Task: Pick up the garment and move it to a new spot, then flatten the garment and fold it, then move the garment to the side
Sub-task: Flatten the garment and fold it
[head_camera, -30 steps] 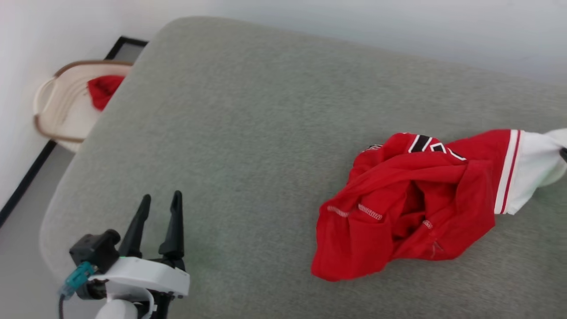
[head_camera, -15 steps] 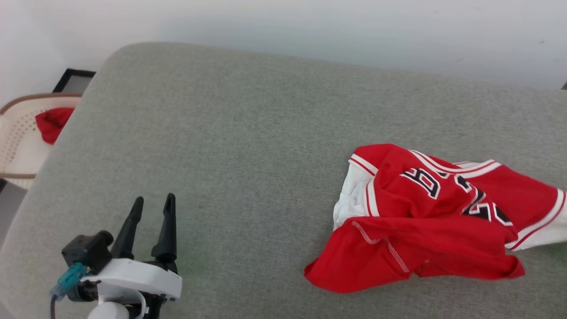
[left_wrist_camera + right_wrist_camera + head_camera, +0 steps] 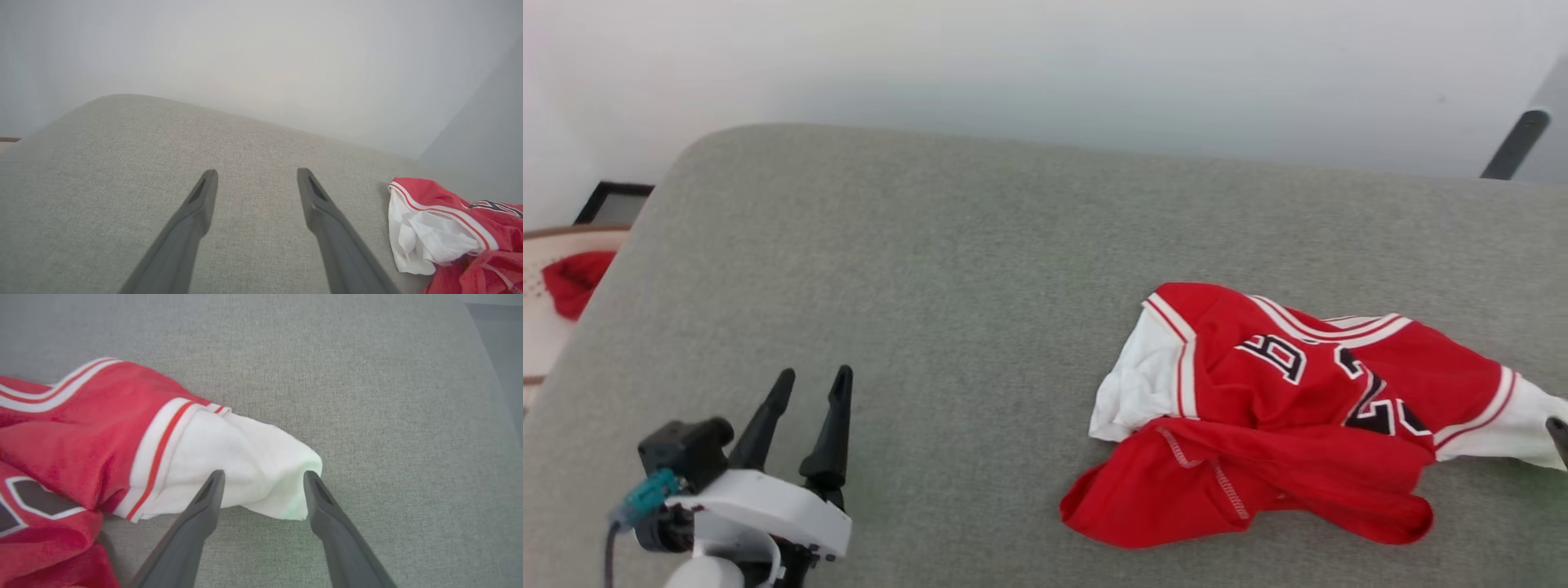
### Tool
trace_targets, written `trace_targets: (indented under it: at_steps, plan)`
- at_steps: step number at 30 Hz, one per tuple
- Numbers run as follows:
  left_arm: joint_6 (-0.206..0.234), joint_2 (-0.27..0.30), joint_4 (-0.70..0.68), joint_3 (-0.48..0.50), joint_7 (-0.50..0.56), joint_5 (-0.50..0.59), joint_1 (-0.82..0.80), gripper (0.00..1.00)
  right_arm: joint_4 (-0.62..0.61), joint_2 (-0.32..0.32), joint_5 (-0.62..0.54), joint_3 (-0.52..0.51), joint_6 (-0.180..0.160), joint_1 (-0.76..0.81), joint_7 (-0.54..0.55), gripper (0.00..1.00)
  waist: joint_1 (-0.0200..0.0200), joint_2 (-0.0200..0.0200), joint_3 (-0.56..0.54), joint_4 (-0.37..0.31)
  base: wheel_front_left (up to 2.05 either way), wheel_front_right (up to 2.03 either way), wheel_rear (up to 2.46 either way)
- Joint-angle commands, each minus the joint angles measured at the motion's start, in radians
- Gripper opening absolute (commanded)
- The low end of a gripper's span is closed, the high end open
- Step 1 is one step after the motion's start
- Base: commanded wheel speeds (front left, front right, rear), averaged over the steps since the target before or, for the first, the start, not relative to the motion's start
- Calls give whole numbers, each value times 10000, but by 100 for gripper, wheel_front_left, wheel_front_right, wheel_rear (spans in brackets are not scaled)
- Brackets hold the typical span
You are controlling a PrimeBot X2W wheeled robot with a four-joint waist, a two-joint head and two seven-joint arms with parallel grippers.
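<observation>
The garment [image 3: 1298,416] lies crumpled on the grey cushion [image 3: 947,269], right of centre, with its black numbers facing up and the red hem bunched at the front. One white sleeve [image 3: 1135,388] points left. The other white sleeve [image 3: 245,457] lies flat on the cushion with its end between the spread fingertips of my right gripper [image 3: 264,473], which is open and grips nothing. One dark fingertip [image 3: 1558,434] of that gripper shows at the right edge of the head view. My left gripper [image 3: 814,374] is open and empty at the lower left, well clear of the garment [image 3: 441,228].
Off the cushion's left end stands a pale basket [image 3: 535,335] with a red cloth [image 3: 572,282] in it. A black-framed panel [image 3: 613,204] sits by the wall there. A dark bar [image 3: 1515,143] leans at the upper right. A pale wall runs behind the cushion.
My right gripper has opened and let go of the white sleeve. The garment has dropped and spread on the cushion, numbers up. The head camera has shifted; the left gripper stays open.
</observation>
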Motion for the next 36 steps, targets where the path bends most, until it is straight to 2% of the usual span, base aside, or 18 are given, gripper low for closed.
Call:
trace_targets:
  at_steps: [1, 5, 9, 14, 20, 25, 36]
  plan:
    - [-40, 108, -141, -46, 130, -108, -8, 100, -84, -101, 59, 85, -6, -85, -114, 100, 0, 0, -225, -276, 0, 0, 0]
    - [-65, 517, -600, -236, 891, -436, -239, 100, -563, -153, 254, 406, -6, -3, -500, 100, 0, 0, -404, -620, 0, 0, 0]
    - [-56, 928, -1096, -396, 2083, -1004, -591, 100, -1386, -4, 407, 636, -6, 227, -1166, 100, 0, 0, -562, -992, 0, 0, 0]
    - [-23, 1479, -1669, -426, 3524, -1488, -1169, 100, -2642, 353, 443, 1054, -6, 657, -2414, 100, 0, 0, -643, -1594, 0, 0, 0]
    - [344, 1892, -2110, -432, 5145, -1933, -1813, 100, -3832, 903, 94, 1559, -6, 1232, -4144, 100, 0, 0, -544, -2302, 0, 0, 0]
    - [609, 1973, -2089, -683, 6533, -2377, -2289, 100, -4416, 1311, -273, 1934, -6, 1659, -5306, 100, 0, 0, -363, -2784, 0, 0, 0]
    - [1347, 2034, -1174, -1382, 9453, -3120, -3270, 100, -5049, 1973, -871, 2549, -6, 1987, -6803, 100, 0, 0, 402, -3622, 0, 0, 0]
